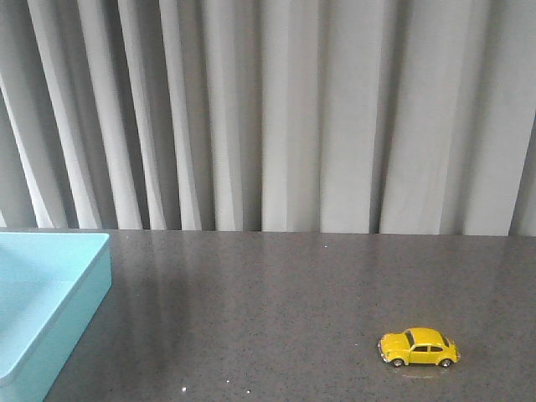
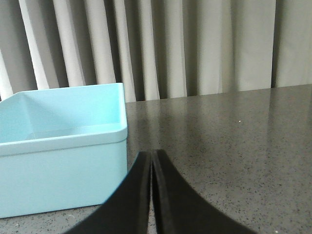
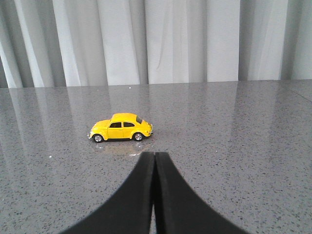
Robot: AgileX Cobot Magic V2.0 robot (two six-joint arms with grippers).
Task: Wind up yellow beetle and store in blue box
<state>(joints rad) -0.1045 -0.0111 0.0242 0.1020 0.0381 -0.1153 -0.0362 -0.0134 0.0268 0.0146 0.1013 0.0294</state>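
- Yellow beetle (image 1: 419,347) is sitting on its four wheels on the dark speckled bench (image 1: 276,301), on the robot's right side and close to the near edge in the front view.
- Its long axis is running side to side across the bench, roughly parallel to the curtain (image 1: 276,109) behind; one flank is facing the front camera.
- Which end is the nose I cannot tell for sure; in the front view the sloping rounded end is pointing left, toward the box.
- In the right wrist view the beetle (image 3: 121,127) is lying broadside ahead of the right fingers (image 3: 154,157), apart from them, with bare bench between.
- Right fingers are pressing together with no gap showing, and are gripping nothing.
- Blue box (image 1: 50,301) is sitting at the left edge of the front view, partly cut off by the frame, well apart from the beetle.
- In the left wrist view the box (image 2: 63,146) is standing just beside the left fingers (image 2: 151,155), its low wall and rounded corner facing them.
- Left fingers are also closed tight on nothing.
- Wide open bench is stretching between the box and the beetle, and back to the curtain.
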